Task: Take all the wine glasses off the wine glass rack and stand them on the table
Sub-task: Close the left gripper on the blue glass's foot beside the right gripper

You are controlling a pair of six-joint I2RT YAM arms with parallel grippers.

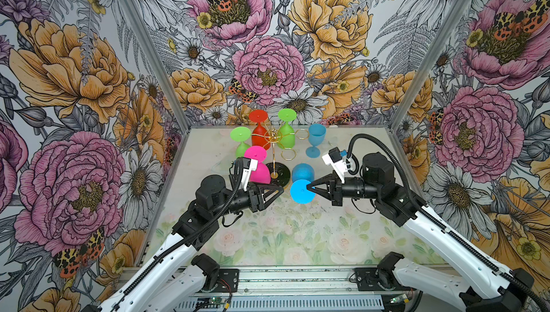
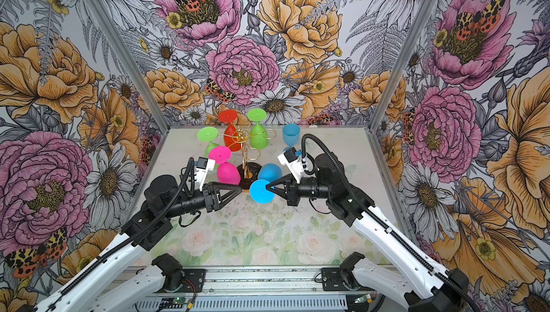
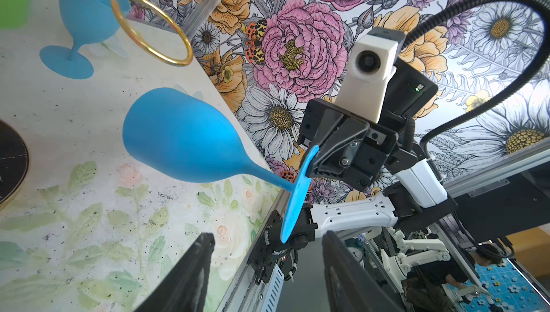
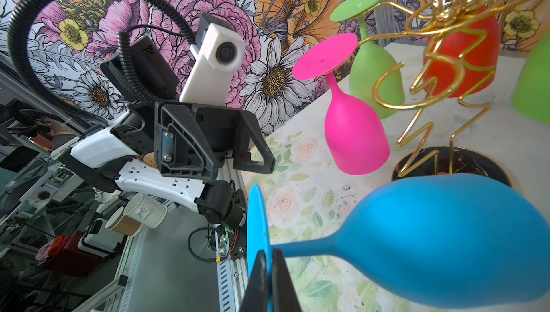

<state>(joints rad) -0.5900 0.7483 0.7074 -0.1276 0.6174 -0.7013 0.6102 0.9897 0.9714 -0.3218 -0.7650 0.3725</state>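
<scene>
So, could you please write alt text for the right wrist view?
The right gripper pinches the foot of a blue wine glass held sideways. Behind it, a pink wine glass hangs inverted on the gold wine glass rack.

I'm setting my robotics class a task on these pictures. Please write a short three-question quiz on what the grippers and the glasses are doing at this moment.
1. True or false: the right gripper is shut on the foot of a blue glass and holds it sideways.
2. How many glasses hang upside down on the rack? A two, B four, C six.
3. Fill the gap: the left gripper is open and holds ____.
Key: 1 true; 2 B; 3 nothing.
</scene>
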